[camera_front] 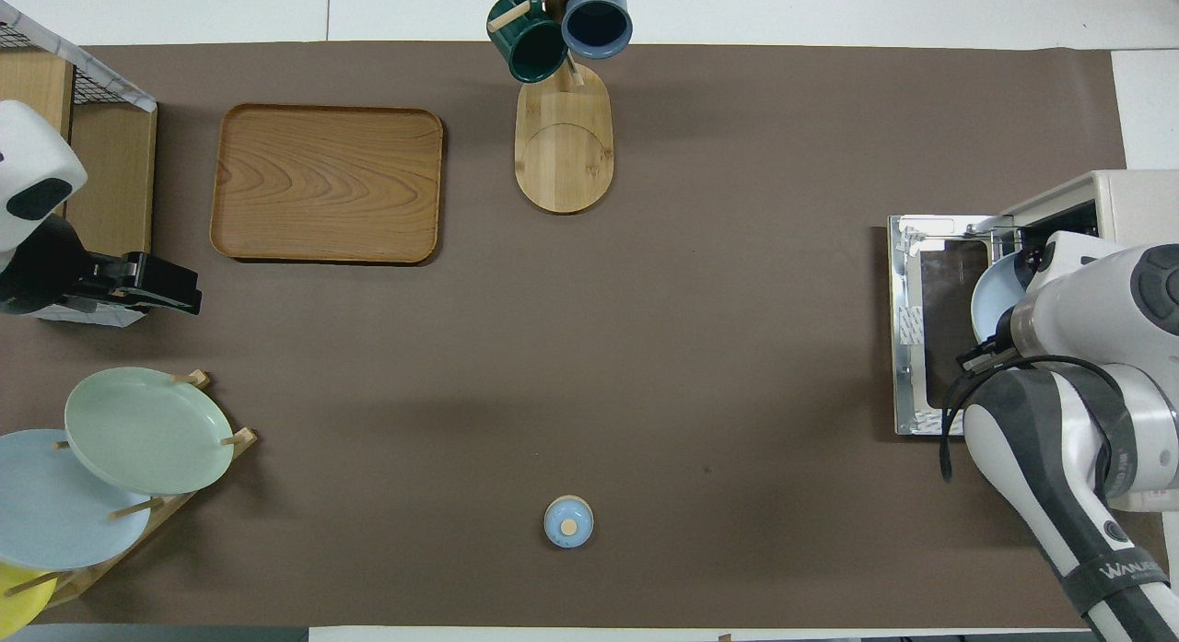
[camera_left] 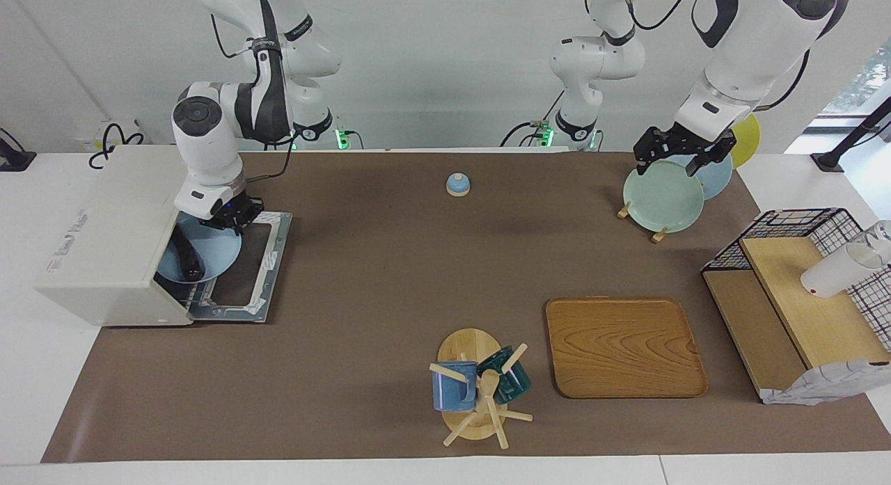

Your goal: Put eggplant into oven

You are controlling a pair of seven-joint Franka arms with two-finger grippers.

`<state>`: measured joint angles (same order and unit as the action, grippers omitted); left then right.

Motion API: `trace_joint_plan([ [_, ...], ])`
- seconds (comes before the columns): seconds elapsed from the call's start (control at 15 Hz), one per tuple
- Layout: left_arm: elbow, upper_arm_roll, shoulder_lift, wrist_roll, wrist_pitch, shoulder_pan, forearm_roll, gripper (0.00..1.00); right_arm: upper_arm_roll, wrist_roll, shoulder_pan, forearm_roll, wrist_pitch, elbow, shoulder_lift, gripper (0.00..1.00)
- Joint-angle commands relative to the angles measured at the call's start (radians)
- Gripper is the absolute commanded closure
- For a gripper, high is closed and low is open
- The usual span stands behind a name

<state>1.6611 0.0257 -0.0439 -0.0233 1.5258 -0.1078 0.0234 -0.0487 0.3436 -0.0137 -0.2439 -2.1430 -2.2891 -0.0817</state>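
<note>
The eggplant (camera_left: 186, 256) is carried on a blue plate (camera_left: 209, 252) clamped by the right gripper (camera_left: 233, 220) at the oven (camera_left: 104, 241) mouth, just below the gripper.

White wall (camera_left: 431, 60), brown-covered table (camera_left: 390, 262).

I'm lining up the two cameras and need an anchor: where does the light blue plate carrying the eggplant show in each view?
Facing view: the light blue plate lies partway inside the oven mouth, over its lowered door.
Overhead view: only the plate's rim shows past the right arm; the eggplant is hidden.
Shared landmark: the oven door.
</note>
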Motion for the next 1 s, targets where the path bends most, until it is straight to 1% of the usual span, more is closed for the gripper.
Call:
trace_joint_plan([
  [0.0,0.000,0.002,-0.013,-0.001,-0.012,0.011,0.010,0.00,0.013,0.021,-0.023,-0.017,-0.023,-0.041,-0.027,0.95],
  [0.2,0.000,0.002,-0.011,-0.001,-0.012,0.011,0.009,0.00,0.013,0.037,-0.047,-0.015,-0.021,-0.039,-0.027,0.94],
  [0.33,0.000,0.002,-0.013,-0.001,-0.012,0.011,0.010,0.00,0.016,0.031,-0.032,-0.008,-0.006,-0.024,-0.023,0.82],
  [0.4,0.000,0.002,-0.013,-0.001,-0.012,0.011,0.010,0.00,0.020,0.031,-0.023,0.006,0.009,-0.015,-0.023,0.72],
  [0.47,0.000,0.002,-0.013,-0.001,-0.012,0.011,0.010,0.00,0.020,0.031,-0.009,0.030,0.034,-0.004,-0.023,0.65],
  [0.6,0.000,0.002,-0.013,-0.001,-0.012,0.011,0.010,0.00,0.021,0.029,0.024,0.073,0.099,0.045,-0.020,0.61],
  [0.67,0.000,0.002,-0.013,-0.001,-0.012,0.011,0.010,0.00,0.023,0.023,0.046,0.084,0.124,0.072,-0.015,0.61],
  [0.73,0.000,0.002,-0.013,-0.001,-0.012,0.011,0.010,0.00,0.023,-0.006,0.075,0.103,0.112,0.082,-0.010,0.64],
  [0.86,0.000,0.002,-0.013,-0.001,-0.012,0.011,0.009,0.00,0.023,-0.171,0.141,0.110,0.025,0.068,0.011,0.94],
  [0.93,0.000,0.002,-0.011,-0.001,-0.012,0.011,0.010,0.00,0.023,-0.255,0.161,0.110,-0.026,0.057,0.045,1.00],
])
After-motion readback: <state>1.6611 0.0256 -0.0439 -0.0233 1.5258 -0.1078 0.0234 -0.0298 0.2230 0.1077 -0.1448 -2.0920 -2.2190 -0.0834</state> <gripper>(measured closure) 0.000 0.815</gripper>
